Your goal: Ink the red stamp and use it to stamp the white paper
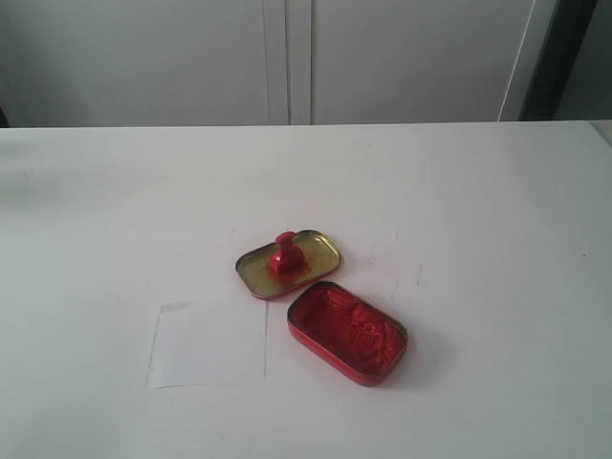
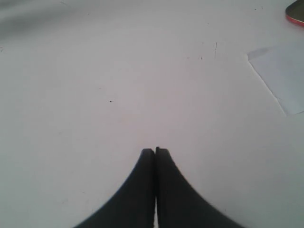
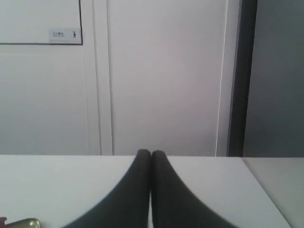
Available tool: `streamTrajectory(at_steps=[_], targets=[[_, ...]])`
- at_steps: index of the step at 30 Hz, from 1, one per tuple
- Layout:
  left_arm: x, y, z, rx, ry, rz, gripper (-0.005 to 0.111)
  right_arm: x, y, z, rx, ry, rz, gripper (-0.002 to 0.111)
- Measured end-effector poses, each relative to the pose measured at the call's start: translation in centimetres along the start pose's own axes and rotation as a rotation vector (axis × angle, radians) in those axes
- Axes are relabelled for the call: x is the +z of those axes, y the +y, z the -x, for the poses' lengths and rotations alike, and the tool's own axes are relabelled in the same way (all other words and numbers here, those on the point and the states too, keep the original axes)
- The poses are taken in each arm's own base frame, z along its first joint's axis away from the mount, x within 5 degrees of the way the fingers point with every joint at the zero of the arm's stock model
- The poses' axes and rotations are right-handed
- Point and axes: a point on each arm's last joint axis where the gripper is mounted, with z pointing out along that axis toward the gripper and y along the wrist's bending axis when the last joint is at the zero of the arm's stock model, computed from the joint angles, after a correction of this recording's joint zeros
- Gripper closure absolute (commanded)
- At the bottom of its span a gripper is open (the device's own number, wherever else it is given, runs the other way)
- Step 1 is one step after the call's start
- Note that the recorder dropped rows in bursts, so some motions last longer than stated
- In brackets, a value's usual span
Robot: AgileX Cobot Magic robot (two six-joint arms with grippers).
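The red stamp (image 1: pixel 285 256) stands upright in the gold rectangular tin lid (image 1: pixel 316 251) at the table's middle. Just in front and to the right lies the open red ink tin (image 1: pixel 347 332). The white paper (image 1: pixel 207 343) lies flat to the left of the ink tin; a corner of the paper (image 2: pixel 285 76) also shows in the left wrist view. Neither arm appears in the exterior view. My left gripper (image 2: pixel 155 151) is shut and empty over bare table. My right gripper (image 3: pixel 151 153) is shut and empty, pointing level across the table toward the wall.
The white table (image 1: pixel 478 220) stretches wide around the three items. White cabinet doors (image 1: pixel 287 57) stand behind its far edge. An edge of the tin lid (image 3: pixel 23 223) peeks into the right wrist view, and a tin's red rim (image 2: pixel 297 14) into the left wrist view.
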Motion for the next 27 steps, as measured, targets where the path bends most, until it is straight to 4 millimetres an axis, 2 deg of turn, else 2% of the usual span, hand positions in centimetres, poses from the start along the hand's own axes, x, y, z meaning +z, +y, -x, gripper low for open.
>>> streamTrajectory(at_steps=[7,16,24,27], targets=[[0.0,0.0,0.0,0.0,0.0,0.0,0.107,1.9,0.0,1.8,0.0,0.211,-0.017,0.108],[0.0,0.0,0.0,0.0,0.0,0.0,0.107,5.4,0.1,3.5,-0.002,0.431,-0.033,0.108],[0.0,0.0,0.0,0.0,0.0,0.0,0.107,8.3,0.2,3.8,0.015,0.521,-0.033,0.108],[0.0,0.0,0.0,0.0,0.0,0.0,0.107,10.3,0.2,3.4,0.018,0.598,-0.037,0.108]])
